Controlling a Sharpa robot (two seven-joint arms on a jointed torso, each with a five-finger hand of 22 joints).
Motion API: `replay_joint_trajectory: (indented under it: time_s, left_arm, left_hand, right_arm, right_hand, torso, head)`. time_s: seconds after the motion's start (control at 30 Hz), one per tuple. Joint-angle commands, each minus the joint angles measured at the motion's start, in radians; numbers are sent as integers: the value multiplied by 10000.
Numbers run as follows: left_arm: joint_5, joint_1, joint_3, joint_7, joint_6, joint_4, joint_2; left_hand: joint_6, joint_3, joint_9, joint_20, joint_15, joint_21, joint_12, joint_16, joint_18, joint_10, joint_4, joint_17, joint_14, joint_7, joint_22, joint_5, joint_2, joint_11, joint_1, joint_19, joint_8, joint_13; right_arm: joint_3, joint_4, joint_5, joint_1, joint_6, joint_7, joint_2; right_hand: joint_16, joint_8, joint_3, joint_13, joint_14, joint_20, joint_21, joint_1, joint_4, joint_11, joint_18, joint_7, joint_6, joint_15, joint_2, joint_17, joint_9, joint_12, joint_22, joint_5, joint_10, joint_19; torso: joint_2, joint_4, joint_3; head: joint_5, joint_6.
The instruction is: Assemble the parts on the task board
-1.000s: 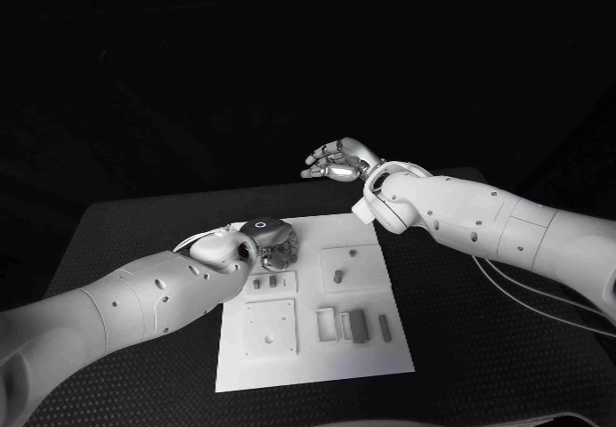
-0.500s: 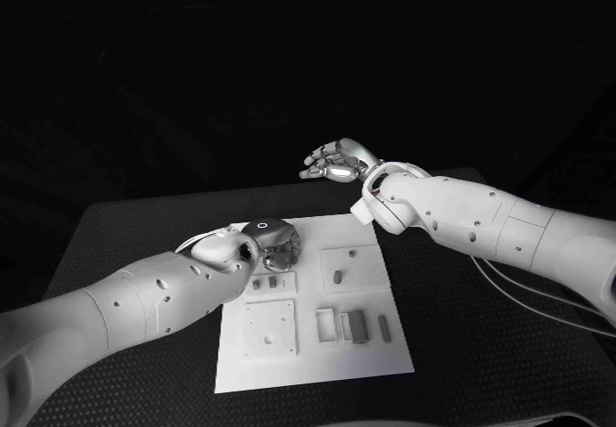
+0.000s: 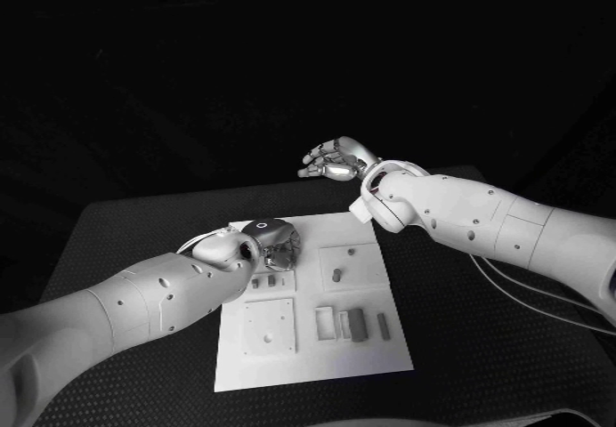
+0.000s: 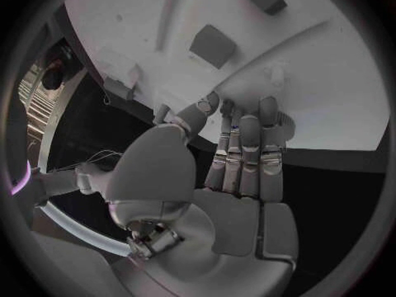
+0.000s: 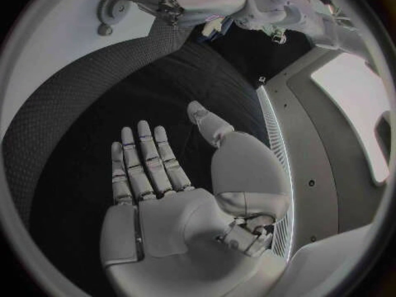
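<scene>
Head view: white task board [image 3: 314,356], grey parts [image 3: 360,326].

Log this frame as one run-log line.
left hand: over far end of task board, holding nothing visible | right hand: open, raised beyond board | parts: on board

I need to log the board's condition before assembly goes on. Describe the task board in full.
The task board is a flat white rectangular plate lying on the black table, matte, looking like plastic. It carries raised square panels with small holes and slots, plus several small grey parts lying or standing near its middle. The left robot hand is at its far left corner, fingers down at the board's edge; whether it grips anything cannot be told. The right robot hand is raised beyond the board, apart from it.
</scene>
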Motion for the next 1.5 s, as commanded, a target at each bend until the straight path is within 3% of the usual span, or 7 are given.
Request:
replay_joint_trajectory:
  time_s: [0.03,0.2,0.43,0.93,1.5]
  left_arm:
    - [133,-13,7,-43,175,-29,33]
    - [-43,-69,5,-85,290,-101,88]
    - [-148,-144,3,-81,307,-162,125]
    - [-355,-159,3,-165,689,-202,122]
    - [-512,-201,2,-29,985,-142,92]
  left_hand:
    - [-41,-45,-9,1,33,-38,-50,25,605,-37,-5,13,22,-1,17,-49,22,20,-23,51,-28,12]
    - [16,-51,-4,6,32,-53,-58,28,610,-21,-5,20,22,-25,33,-49,46,18,35,54,11,23]
    - [71,4,-10,1,19,-61,-62,59,619,20,-2,43,44,-55,69,-25,130,4,178,91,50,46]
    - [395,216,-3,-95,-121,-4,82,237,607,414,1,145,199,-200,250,-19,371,-143,334,291,239,215]
    - [852,514,6,-252,-288,57,60,317,574,876,-9,182,625,-391,473,-21,464,-310,485,570,465,350]
  right_arm:
    - [3,18,-24,-1,101,103,-5]
    - [3,-3,-24,-1,107,107,26]
    - [3,8,-24,-1,103,108,20]
    - [3,21,-24,0,104,101,4]
    - [3,30,-24,0,107,105,7]
  right_hand:
    - [-18,57,-28,-16,-51,-20,-67,15,-59,6,-69,418,-35,11,69,-15,-13,-52,13,-19,52,24]
    - [-18,59,-29,-20,-51,-19,-71,14,-60,6,-68,418,-34,11,70,-16,-15,-52,14,-19,53,26]
    - [-18,61,-29,-24,-51,-18,-74,12,-59,6,-67,418,-33,12,71,-17,-16,-53,16,-19,55,28]
    - [-17,64,-33,-33,-52,-16,-82,3,-56,6,-65,419,-33,12,71,-19,-19,-54,18,-19,58,32]
    - [-16,67,-39,-43,-51,-13,-91,-14,-45,7,-62,420,-34,13,75,-21,-24,-55,21,-19,62,37]
  torso:
    - [-4,0,8]
    - [-13,22,-1]
    - [-1,3,-6]
    - [-17,22,-14]
    - [-21,14,-7]
  head:
    - [-15,-16]
    - [-33,-52]
    - [-31,-55]
    - [-58,-122]
    - [-43,-165]
